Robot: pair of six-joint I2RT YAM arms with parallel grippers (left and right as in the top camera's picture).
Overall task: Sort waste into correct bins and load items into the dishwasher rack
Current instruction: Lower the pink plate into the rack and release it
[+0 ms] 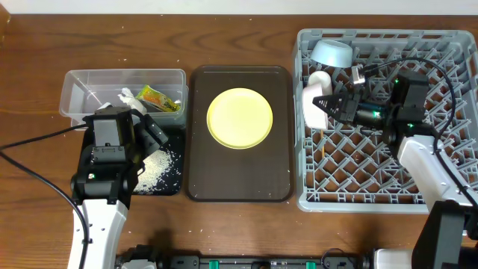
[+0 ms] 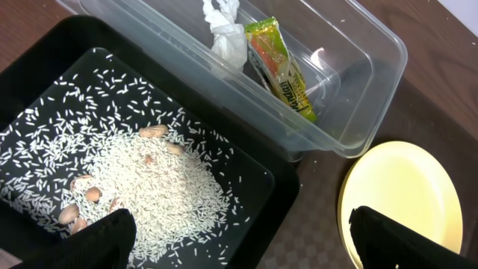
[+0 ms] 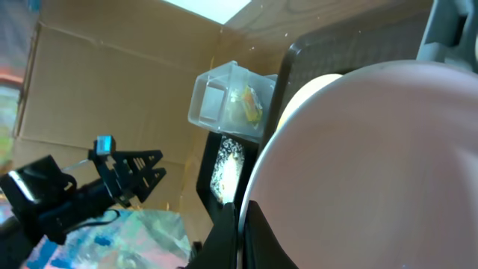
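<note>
Overhead, my right claw clamps the pinkish-white bowl on edge in the dishwasher rack, left claw spread empty; next, I reckon, release and fetch the yellow plate.

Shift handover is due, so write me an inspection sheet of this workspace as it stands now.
Surface: wooden table, with a brown tray in the middle.
Job's things: tissue and wrapper in the clear tub; rice in the black bin; yellow plate on the tray; blue bowl and white cup in the grey rack; pinkish bowl held at the rack's left side.
Clutter: a few tan bits among the rice.
Hands: left hand open and empty over the black bin; right hand shut on the pinkish bowl's rim.
Cables: one black cable on the table; another cable over the rack.
Surroundings: cardboard beyond the table.
</note>
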